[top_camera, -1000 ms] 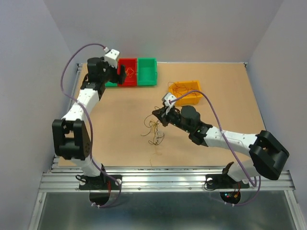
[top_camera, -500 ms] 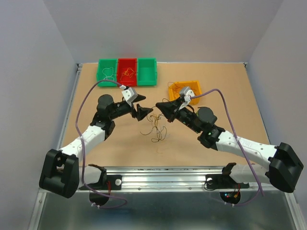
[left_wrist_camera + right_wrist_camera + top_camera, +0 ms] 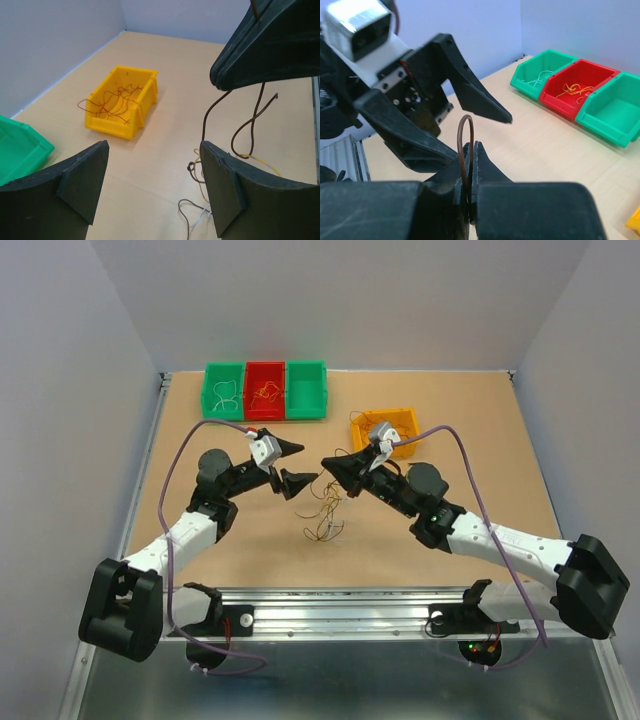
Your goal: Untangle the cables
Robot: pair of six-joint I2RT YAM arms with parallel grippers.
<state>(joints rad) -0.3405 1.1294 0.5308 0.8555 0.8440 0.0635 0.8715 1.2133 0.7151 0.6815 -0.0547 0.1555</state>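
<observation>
Top cam: we look down from above/behind the arm bases [image 3: 210,620] on the whole table [image 3: 270,540]. L wrist cam, close in, faces the yellow bin [image 3: 111,124]; R wrist cam faces the left gripper [image 3: 480,137] + red bin [image 3: 559,102]. Top view shares both bins.

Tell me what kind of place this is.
Likely a lab test cell: plain grey walls box in a tan wooden tabletop, a ribbed aluminium rail runs along its near edge, and small green and red plastic bins sit at the back.
</observation>
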